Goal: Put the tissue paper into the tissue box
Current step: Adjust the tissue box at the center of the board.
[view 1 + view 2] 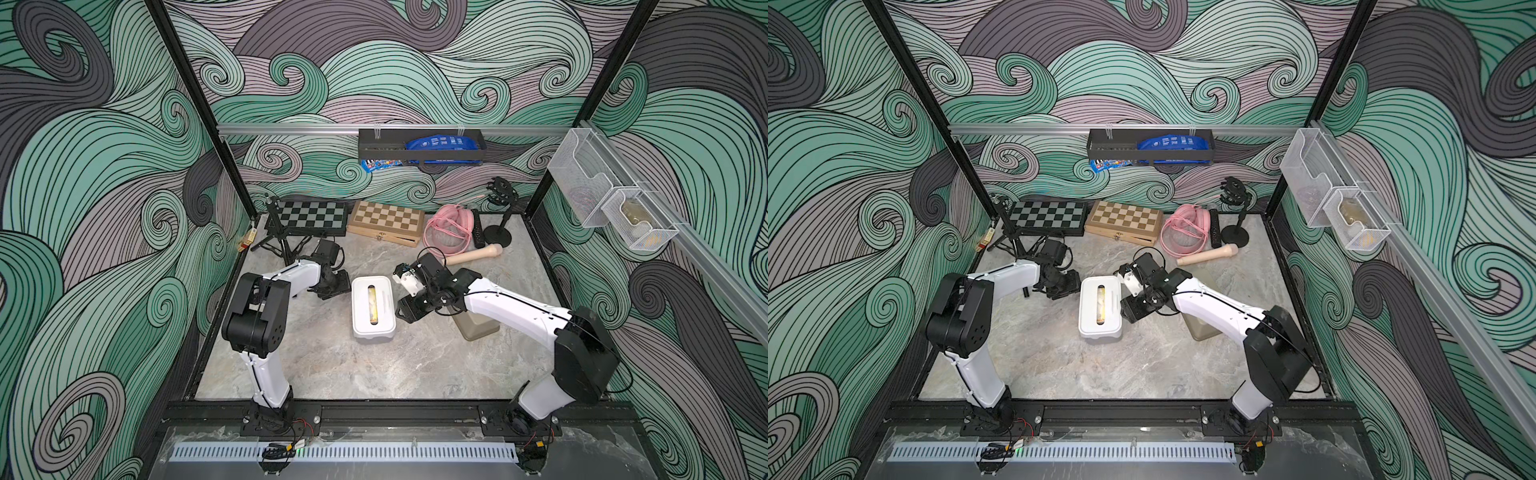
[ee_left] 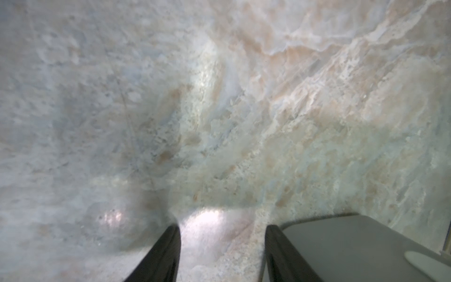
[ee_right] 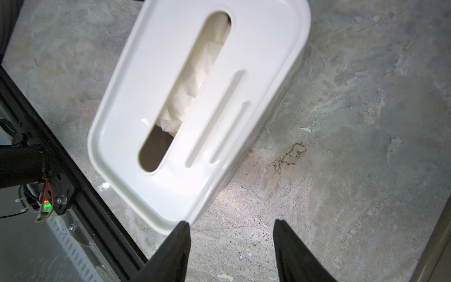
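- Found the crumpled white tissue paper [image 3: 195, 80] down inside the long slot of the white plastic tissue box [image 3: 263, 61], filling most of the opening. Saw only dark interior at one end of the slot.
- Spotted no loose sheet on the grey marble-patterned table [image 1: 332, 374] in both top views, so judged the task nearly finished.
- Flagged one risk: folds appeared to sit high, close to lid level, so a fingertip crossing the slot could snag one and drag it back out.
- Flagged another: in the right wrist view, one black fingertip seemed to hang right at the lid's rim, so a sideways swing might shove or tip the light box.
- Placed the tissue off to one side of the right gripper [image 3: 231, 222], not between its fingers. Saw those fingers spread over bare table, pinching nothing.
- Saw the left gripper [image 2: 222, 227] likewise spread and empty, just beside the box on its opposite side. Took the grey corner next to one finger for the shaded lid. Could not see the tissue from that wrist.
- Noted a tan container [image 1: 478, 330] under the right arm, near the box.
- Noted a pale wooden pestle [image 1: 473, 255] and two chessboards, black-and-grey [image 1: 311, 216] and wooden [image 1: 386, 220], well apart at the back.
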